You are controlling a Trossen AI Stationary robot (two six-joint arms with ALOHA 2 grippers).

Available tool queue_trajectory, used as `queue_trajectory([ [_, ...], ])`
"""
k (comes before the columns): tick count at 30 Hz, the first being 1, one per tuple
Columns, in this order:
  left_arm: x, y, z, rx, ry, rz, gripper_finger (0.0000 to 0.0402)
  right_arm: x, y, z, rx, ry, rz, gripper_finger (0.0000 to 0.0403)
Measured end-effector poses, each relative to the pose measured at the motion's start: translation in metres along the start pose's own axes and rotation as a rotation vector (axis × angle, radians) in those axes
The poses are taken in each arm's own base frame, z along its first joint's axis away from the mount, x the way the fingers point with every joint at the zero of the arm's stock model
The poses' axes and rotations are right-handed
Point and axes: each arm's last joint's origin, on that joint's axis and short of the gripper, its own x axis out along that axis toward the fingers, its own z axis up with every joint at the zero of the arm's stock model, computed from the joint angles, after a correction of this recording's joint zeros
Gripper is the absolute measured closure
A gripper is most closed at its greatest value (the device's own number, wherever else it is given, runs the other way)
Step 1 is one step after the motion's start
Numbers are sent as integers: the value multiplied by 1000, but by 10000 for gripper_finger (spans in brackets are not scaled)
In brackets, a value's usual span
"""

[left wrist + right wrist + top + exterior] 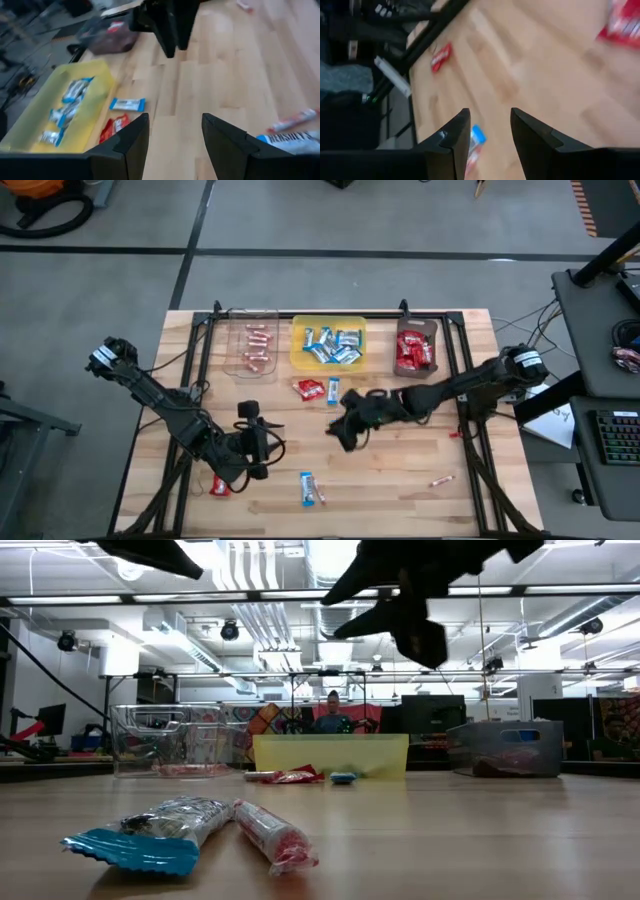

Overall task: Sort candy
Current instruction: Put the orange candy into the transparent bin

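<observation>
The right gripper (345, 432) is seen parted and empty above mid-table; the left gripper (262, 442), likewise parted and empty, hangs nearer. Loose candy (311, 489) lies near, more beside the yellow tray (298, 350). Light, crinkly, slippery wrappers are judged best pinched across the middle. The table (400, 480) is pale wood.

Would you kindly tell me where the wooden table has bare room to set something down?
Bare wood lies between the right gripper and the pinkish stick near the front edge. It is crowded around the loose red packet and blue-and-white bar before the yellow tray.
</observation>
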Motion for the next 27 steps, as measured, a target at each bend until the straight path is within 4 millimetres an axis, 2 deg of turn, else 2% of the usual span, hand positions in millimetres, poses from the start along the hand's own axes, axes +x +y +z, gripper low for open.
queue_trajectory([
  [9, 0, -7, 5, 202, -18, -191, 235, 3, 17, -46, 206, 149, -36, 271],
  [18, 1, -7, 4, 295, -28, -206, 235, -9, 23, -79, 430, 338, -204, 271],
  [22, 2, -6, 1, 321, -8, -200, 235, -23, 38, -79, 472, 434, -331, 271],
  [27, 3, -3, -1, 362, 11, -152, 235, -52, 55, -70, 491, 517, -577, 271],
])
